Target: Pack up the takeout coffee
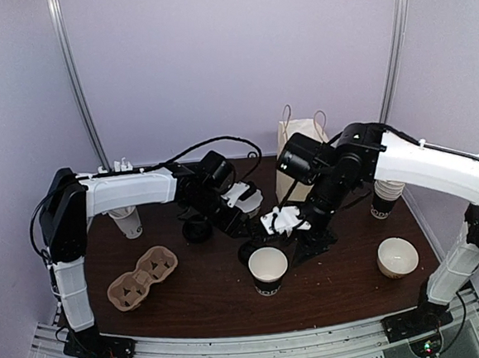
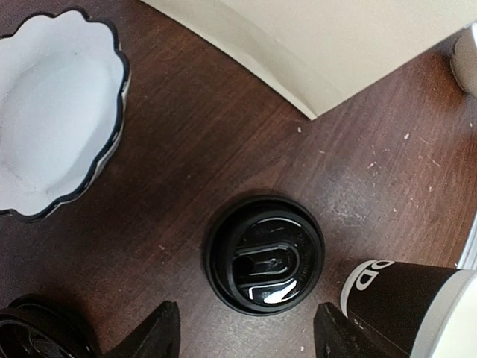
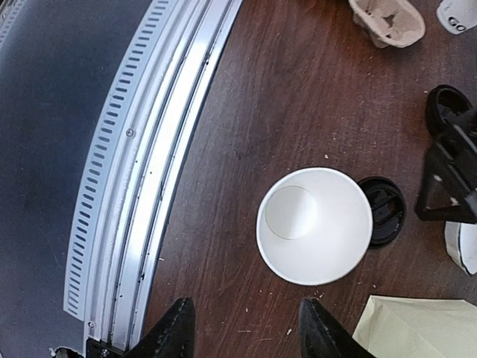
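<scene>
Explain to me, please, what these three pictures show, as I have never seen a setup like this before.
This is a robot: a left arm and a right arm, bolted at the near edge of a brown table. The wide picture comes from a fixed camera above and behind them. The other two come from cameras on the wrists, looking past each gripper's two fingers. On the table stand an open paper cup, a loose black lid beside it, a cardboard cup carrier, a white bowl and a paper bag at the back. The left gripper hovers near the lid, the right gripper near the cup. Both are open and hold nothing.
</scene>
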Tool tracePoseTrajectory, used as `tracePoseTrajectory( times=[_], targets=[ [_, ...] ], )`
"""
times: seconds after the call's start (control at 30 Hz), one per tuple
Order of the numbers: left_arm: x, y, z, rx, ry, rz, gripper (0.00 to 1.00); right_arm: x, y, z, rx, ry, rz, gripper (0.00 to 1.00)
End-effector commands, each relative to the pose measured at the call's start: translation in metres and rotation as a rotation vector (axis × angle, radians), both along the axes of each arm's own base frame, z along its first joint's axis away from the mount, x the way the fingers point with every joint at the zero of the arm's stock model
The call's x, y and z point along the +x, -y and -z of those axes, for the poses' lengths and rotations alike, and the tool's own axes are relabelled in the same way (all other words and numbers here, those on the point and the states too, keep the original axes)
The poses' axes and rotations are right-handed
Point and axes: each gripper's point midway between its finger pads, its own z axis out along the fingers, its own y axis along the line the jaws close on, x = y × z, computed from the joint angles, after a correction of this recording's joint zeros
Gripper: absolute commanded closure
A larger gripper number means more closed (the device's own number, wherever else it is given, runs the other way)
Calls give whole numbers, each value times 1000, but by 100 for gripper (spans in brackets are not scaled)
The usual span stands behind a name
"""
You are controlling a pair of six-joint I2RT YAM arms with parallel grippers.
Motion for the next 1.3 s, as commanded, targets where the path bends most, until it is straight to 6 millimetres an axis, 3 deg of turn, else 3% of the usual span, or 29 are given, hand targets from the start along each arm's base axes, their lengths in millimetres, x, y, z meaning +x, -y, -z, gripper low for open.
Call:
tracePoseTrajectory(
  times=[0.0, 0.23, 0.5, 0.67, 0.77, 0.83, 1.13, 1.27],
  targets=[
    [17, -8, -15, -45, 0, -73, 36, -3, -10, 33, -96, 75, -74, 49],
    [23, -26, -14, -56, -26, -125, 36, -4, -26, 71, -156, 124, -98, 51],
    [24, -36, -23, -76, -8, -153, 36, 0, -37, 92, -197, 140, -109, 62],
    [23, -41, -28, -64, 11, -146, 36, 4, -37, 102, -235, 165, -102, 77],
    [22, -41, -33, -70, 21, -137, 36, 0, -31, 98, -249, 170, -106, 94],
    [20, -39, -36, -84, 24, -118, 36, -4, -25, 93, -255, 173, -116, 100],
    [-26, -9, -30, -113, 16, 128, 35, -13, 10, 99, -314, 216, -123, 99],
    [-27, -5, -18, -86, 10, 136, 33, -16, 11, 98, -295, 212, -115, 71]
  ],
)
